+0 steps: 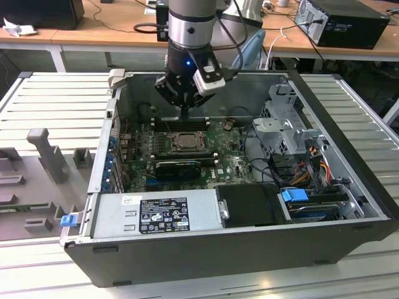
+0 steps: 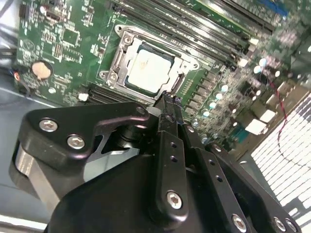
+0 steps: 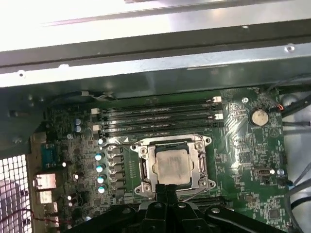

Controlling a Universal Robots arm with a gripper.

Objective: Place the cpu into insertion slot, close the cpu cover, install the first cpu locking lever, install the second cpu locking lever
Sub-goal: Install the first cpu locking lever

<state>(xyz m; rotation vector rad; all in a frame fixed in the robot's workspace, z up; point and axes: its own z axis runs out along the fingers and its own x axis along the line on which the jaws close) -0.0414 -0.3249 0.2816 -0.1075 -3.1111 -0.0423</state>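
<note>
The cpu (image 3: 171,165) (image 2: 148,68), a pale silver square, lies flat in the insertion slot (image 2: 112,75) on the green motherboard (image 1: 230,159). The cpu cover (image 3: 170,143) (image 2: 127,41) is a metal frame lying down around the chip, which shows through its window. A thin wire lever stands up and out from the socket's left corner; I cannot tell if the other is latched. My gripper (image 1: 185,114) (image 2: 168,98) (image 3: 166,188) hangs just above the socket's edge, fingers pressed together, holding nothing. In the exterior view the cpu (image 1: 185,142) sits right below the fingertips.
Long black memory slots (image 3: 160,116) lie beside the socket, with a coin battery (image 3: 259,116) nearby. A black expansion card (image 1: 177,167), the power supply (image 1: 156,215), a metal drive cage (image 1: 283,124) and loose cables (image 1: 312,163) crowd the case. Case walls (image 1: 112,131) surround the board.
</note>
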